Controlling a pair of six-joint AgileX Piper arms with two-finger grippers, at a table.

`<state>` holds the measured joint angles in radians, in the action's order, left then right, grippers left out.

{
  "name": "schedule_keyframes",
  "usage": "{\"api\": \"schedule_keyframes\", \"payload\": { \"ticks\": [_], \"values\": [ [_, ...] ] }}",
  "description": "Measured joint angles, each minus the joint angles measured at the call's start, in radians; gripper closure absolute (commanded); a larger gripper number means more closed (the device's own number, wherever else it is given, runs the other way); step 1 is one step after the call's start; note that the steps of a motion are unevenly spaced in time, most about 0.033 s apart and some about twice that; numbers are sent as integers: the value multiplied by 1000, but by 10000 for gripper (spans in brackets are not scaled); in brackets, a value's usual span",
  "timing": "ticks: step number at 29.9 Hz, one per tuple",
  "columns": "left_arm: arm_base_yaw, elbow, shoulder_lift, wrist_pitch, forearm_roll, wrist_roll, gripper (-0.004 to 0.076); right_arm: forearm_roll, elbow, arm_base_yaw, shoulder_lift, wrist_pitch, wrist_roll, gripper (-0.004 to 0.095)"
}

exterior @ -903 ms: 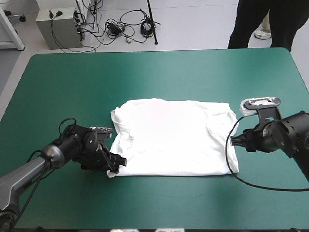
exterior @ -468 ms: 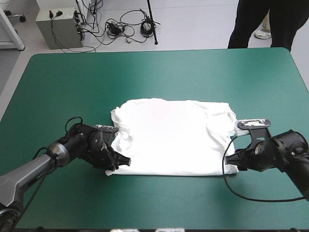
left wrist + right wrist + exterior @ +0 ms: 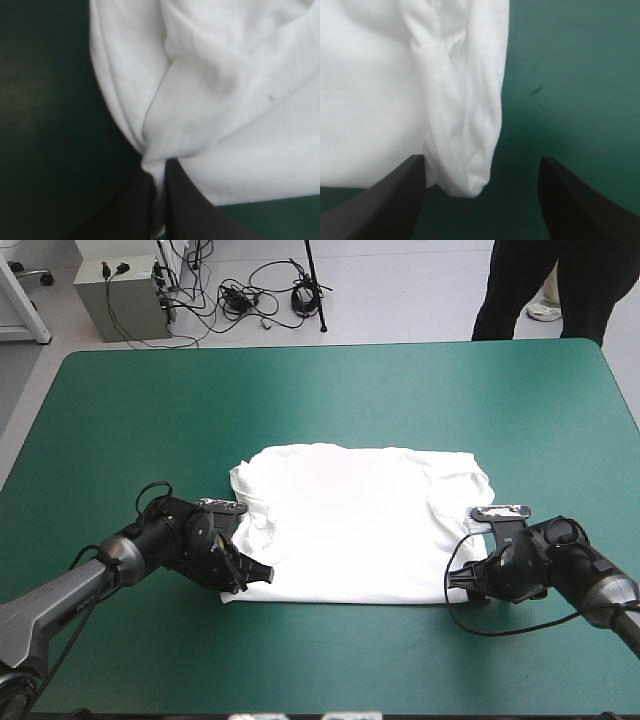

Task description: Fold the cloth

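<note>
T-shirt (image 3: 355, 525) | pinched in left jaws | corner between spread right jaws

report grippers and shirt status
Left gripper shut on T-shirt, near-left corner. Right gripper open, straddling near-right corner. T-shirt lies flat on teal-green cover. Nothing in the way seen.

Right end effector (image 3: 462, 585) moved in to T-shirt (image 3: 350, 520) near right corner.
It came down and inward from beside the right edge, fingers now straddling the corner; left end effector (image 3: 250, 575) edged slightly inward.

Likely lab: floor cables (image 3: 255, 295), grey box (image 3: 120, 300)
</note>
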<state>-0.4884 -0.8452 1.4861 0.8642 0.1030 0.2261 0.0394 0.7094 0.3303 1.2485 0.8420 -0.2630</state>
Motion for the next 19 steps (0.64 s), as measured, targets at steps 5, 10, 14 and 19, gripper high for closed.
{"api": "schedule_keyframes", "payload": {
  "ticks": [5,10,14,19],
  "values": [
    [0,0,0,0,0,1,733,-15,-21,0,62,-50,-4,520],
    [0,0,2,-3,0,3,733,-17,-6,0,99,-53,-4,898],
    [0,0,2,-4,0,4,733,-39,5,0,116,-52,-4,925],
    [0,0,-3,-3,-2,4,733,-47,11,0,115,-37,-4,925]
  ]
}}
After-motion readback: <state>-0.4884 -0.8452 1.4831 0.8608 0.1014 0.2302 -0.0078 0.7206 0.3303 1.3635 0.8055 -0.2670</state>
